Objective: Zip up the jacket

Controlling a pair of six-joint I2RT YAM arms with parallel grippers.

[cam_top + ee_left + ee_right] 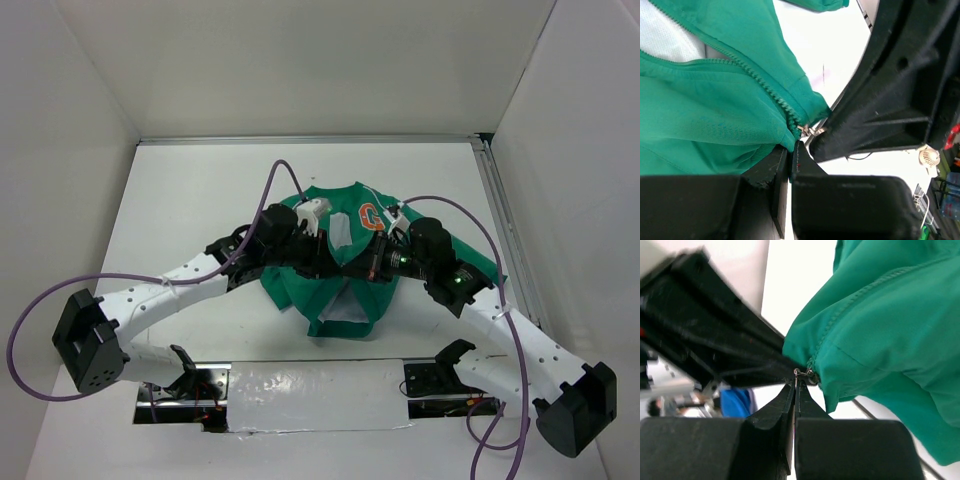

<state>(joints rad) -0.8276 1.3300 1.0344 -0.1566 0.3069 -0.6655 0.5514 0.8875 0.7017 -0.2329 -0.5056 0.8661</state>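
The green jacket (305, 285) lies front-up on the white table (190, 200), its orange "G" patch (371, 216) at the far side. It is partly open, with white lining (347, 312) showing near the hem. The two arms meet over its lower middle. My left gripper (791, 147) is shut on the green hem fabric right under the zipper's bottom end. The metal zipper slider (807, 131) sits just beyond its tips. My right gripper (796, 382) is shut on the thin metal pull of the zipper slider (811, 375), its tips pressed together. The zipper teeth (765, 85) run away from the slider, unjoined.
White walls enclose the table on three sides. A metal rail (505, 220) runs along the right edge. Purple cables (270, 195) loop over both arms. A foil-covered strip (310, 385) lies between the arm bases at the near edge.
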